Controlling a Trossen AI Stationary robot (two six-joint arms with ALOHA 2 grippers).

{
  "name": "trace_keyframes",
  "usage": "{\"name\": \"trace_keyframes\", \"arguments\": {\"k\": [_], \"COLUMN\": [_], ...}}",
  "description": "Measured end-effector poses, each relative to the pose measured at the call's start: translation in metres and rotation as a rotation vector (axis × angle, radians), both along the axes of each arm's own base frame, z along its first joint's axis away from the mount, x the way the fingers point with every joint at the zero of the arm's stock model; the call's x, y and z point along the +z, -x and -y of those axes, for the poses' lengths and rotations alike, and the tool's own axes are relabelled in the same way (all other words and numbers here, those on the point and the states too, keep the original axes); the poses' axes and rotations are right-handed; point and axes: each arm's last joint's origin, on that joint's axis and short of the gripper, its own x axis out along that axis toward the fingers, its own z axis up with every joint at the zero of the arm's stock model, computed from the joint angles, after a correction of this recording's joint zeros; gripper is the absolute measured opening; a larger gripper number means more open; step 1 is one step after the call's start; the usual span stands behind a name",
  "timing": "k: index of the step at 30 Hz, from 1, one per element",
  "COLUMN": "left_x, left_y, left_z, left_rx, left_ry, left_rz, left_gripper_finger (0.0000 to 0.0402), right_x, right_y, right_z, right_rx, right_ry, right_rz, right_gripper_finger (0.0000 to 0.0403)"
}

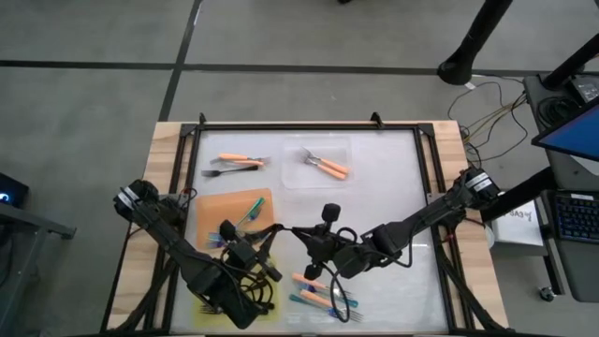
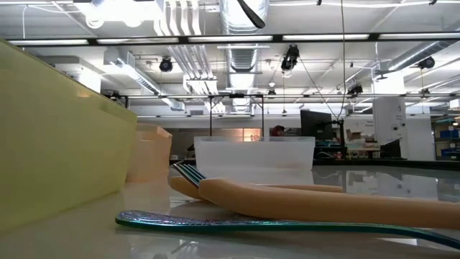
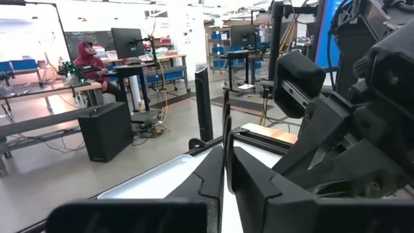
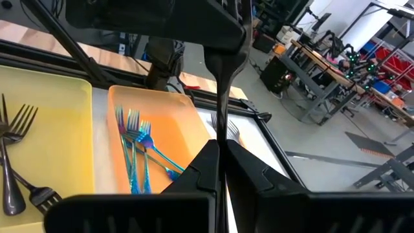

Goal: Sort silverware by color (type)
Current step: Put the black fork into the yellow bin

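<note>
Right gripper [image 4: 223, 150]: fingers pressed together, clamped on the black fork [image 4: 223, 97]. The handle runs roughly level out of the fingertips. Gripper sits over the middle of the table.

Left gripper [image 3: 225, 158]: fingers also closed, meeting the right gripper nose to nose. A thin dark strip runs out between its fingertips and looks like the same black fork seen edge-on. In the right wrist view the fork's far end disappears into the dark body of the left gripper, so both grippers appear to be on the one fork.

Relative to the right gripper:
- The orange tray [image 4: 187, 123] is just ahead and below, with teal forks [image 4: 134, 152] lying lengthwise in a bunch on it.
- The yellow tray [image 4: 58, 123] is beside the orange one, on the side farther from the gripper. Three black forks [image 4: 14, 162] show on it, and the left arm covers most of it from above.
- Behind it, toward the near table edge, is a loose pile of orange and teal forks [image 1: 318, 292]. The low view shows an orange-handled fork [image 2: 302, 201] lying over a teal one [image 2: 251, 223].
- Across the table on the far side is the clear tray [image 1: 342, 150], holding two orange-handled forks [image 1: 328, 167].
- More orange-handled forks [image 1: 236, 161] lie just beside that tray, beyond the orange tray.
</note>
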Motion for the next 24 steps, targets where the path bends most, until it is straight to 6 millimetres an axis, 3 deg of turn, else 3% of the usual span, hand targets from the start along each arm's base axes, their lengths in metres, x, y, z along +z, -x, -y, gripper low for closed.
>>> {"name": "trace_keyframes", "arguments": {"k": [6,16,24], "left_x": [0.0,0.005,0.029], "left_y": [0.0,0.001,-0.004], "left_z": [0.0,-0.001,0.005], "left_rx": [0.0,-0.001,-0.138], "left_ry": [-0.003,-0.048,-0.017], "left_rz": [-0.003,-0.057,-0.356], "left_gripper_finger": [0.0002,0.0001,0.0001], "right_x": [0.0,-0.002,-0.005], "right_y": [0.0,0.001,0.013], "right_z": [0.0,-0.001,0.004], "right_rx": [-0.003,0.002,-0.057], "right_ry": [-0.006,0.006,-0.112], "right_rz": [0.003,-0.017,-0.069], "right_gripper_finger": [0.0021,0.0121,0.0139]}}
